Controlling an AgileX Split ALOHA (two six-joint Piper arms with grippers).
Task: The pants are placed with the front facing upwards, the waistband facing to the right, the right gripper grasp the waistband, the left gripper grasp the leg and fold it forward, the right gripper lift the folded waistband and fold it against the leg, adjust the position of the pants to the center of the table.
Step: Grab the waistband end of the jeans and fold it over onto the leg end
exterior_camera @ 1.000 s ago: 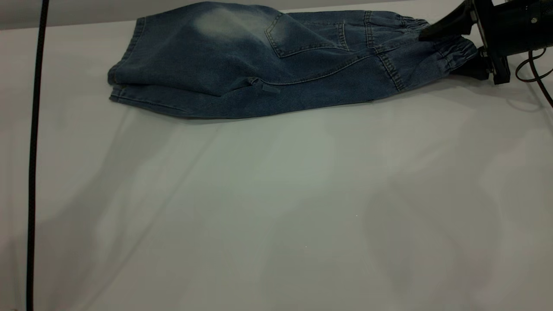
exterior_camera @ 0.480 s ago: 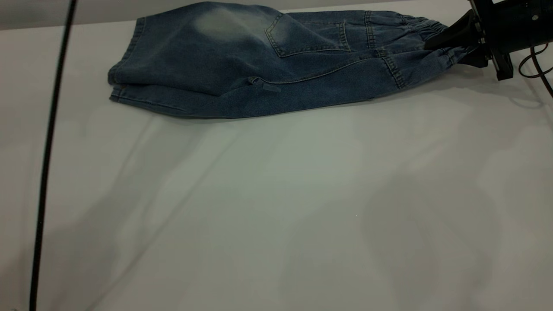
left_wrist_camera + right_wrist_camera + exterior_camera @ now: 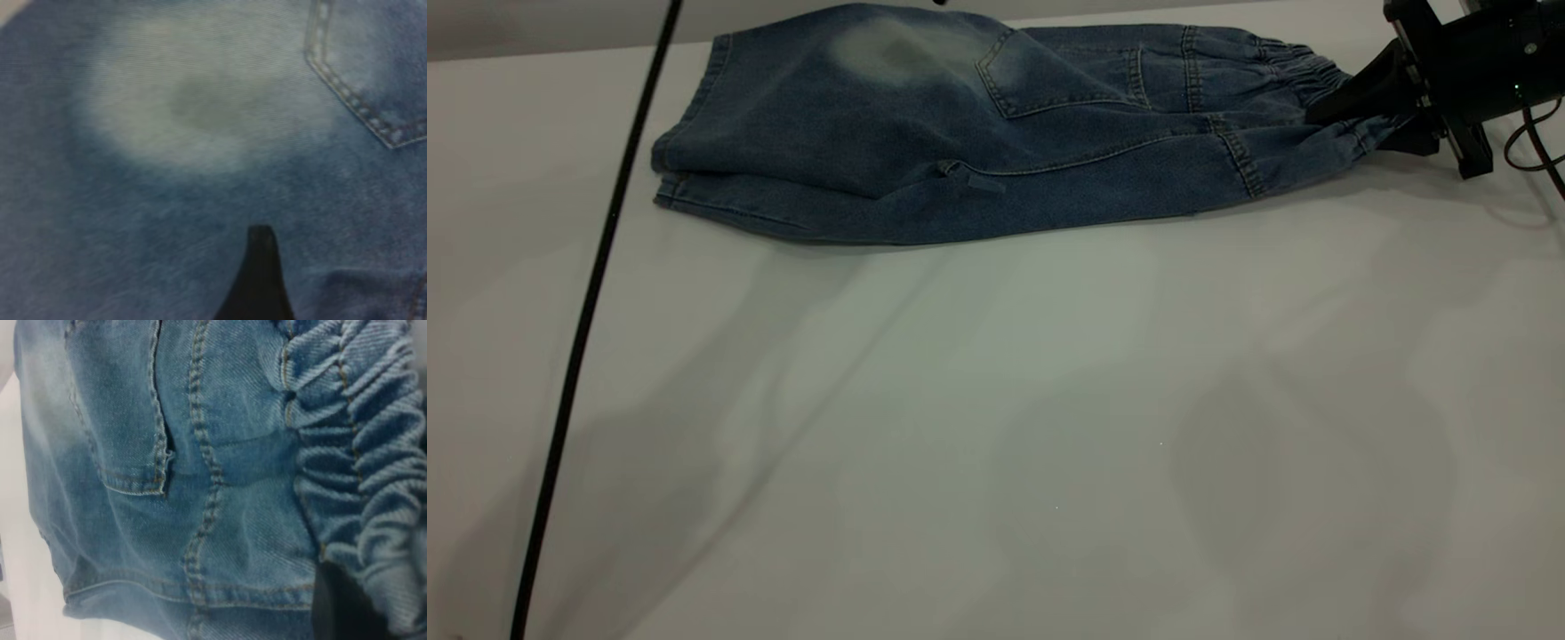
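The blue denim pants [image 3: 960, 133] lie folded lengthwise along the far side of the white table [image 3: 996, 427], back pocket up and legs to the left. At the right end, my right gripper [image 3: 1329, 120] is shut on the ruched waistband [image 3: 1294, 67], holding it just above the table. The right wrist view shows the gathered waistband [image 3: 360, 453] pinched against a dark finger [image 3: 340, 607]. My left gripper [image 3: 327, 267] hovers over the pale faded patch [image 3: 200, 113] on the leg; one black finger [image 3: 260, 273] shows with bare denim beside it and nothing held.
A black cable [image 3: 596, 293] hangs slantwise across the left side of the table, in front of the leg hems. Looped black wires [image 3: 1534, 147] trail behind the right gripper's body at the right edge.
The right gripper has closed on the waistband. The black cable has swung to the right, and a shadow now falls on the faded patch.
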